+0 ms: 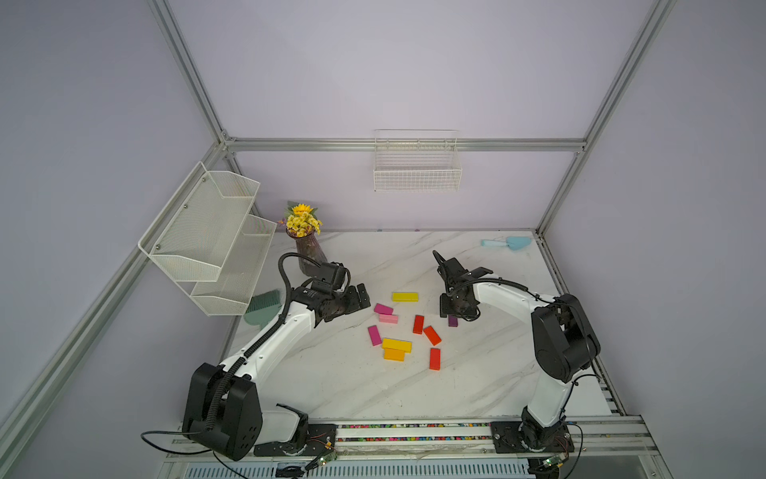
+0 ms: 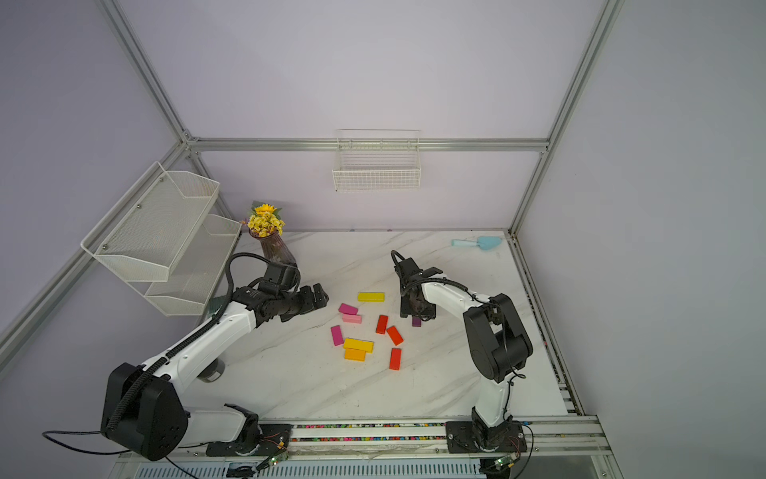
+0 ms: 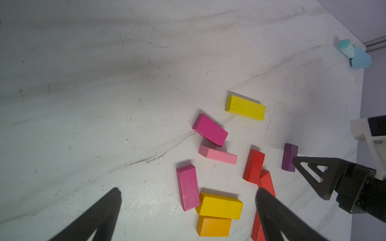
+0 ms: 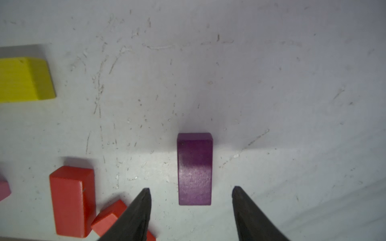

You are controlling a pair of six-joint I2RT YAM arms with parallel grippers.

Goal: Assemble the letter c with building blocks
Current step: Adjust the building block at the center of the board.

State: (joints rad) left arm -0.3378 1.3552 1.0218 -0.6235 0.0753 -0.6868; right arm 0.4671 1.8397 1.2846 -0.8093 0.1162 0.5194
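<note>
R hand (image 4: 191,187): half-open, astride purple block (image 4: 194,164), gaps both sides, nothing held.
Block axis: parallel to jaws, narrow width across.
L hand (image 3: 188,188): wide, empty, farther off.

Robot lab test cell: aluminium profile frame (image 1: 406,144) boxing in plain lavender wall panels (image 1: 373,74); two white-and-black arms, left arm (image 1: 286,327) and right arm (image 1: 505,292), bolted to slotted rail (image 1: 414,433) along lower edge of frame; bare cables, small circuit boards (image 1: 328,457) there; marble-print table (image 1: 352,385); household props: mesh shelf (image 1: 203,232) left of centre, flower vase (image 1: 309,249) beside it, wire basket (image 1: 417,174) on back wall
</note>
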